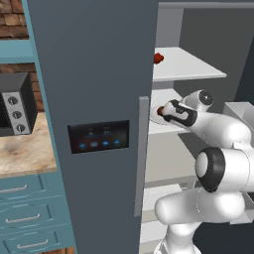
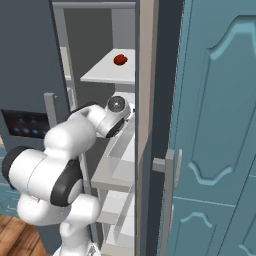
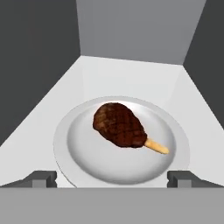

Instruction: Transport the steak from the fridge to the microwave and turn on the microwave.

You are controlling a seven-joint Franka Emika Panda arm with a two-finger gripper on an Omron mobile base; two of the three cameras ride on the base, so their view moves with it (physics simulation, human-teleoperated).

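**With the gripper at the fridge shelf, the steak sits on its plate**

While the arm reaches into the open fridge (image 1: 99, 74), the gripper (image 3: 112, 178) hangs just short of a white round plate (image 3: 83, 162) on a white inner shelf (image 3: 39, 122). In the hand view the two dark fingertips (image 3: 41, 178) stand wide apart, one at each side of the plate's near rim, with nothing between them; the jaws are open. The steak (image 3: 118, 124) lies in the middle of the plate, a dark reddish-brown lump with a pale bone end pointing to the right of that view. It touches neither fingertip.

From the left base view the hand sits at the level of the middle shelf, right beside the edge of the fridge door, and a little of the steak (image 1: 159, 111) shows past the hand. On the shelf above lies a small bright red item (image 1: 158, 58), well apart from the gripper. A small black oven with round silver knobs (image 1: 17, 104) stands on the marble-like counter (image 1: 25, 154) to the left of the fridge.
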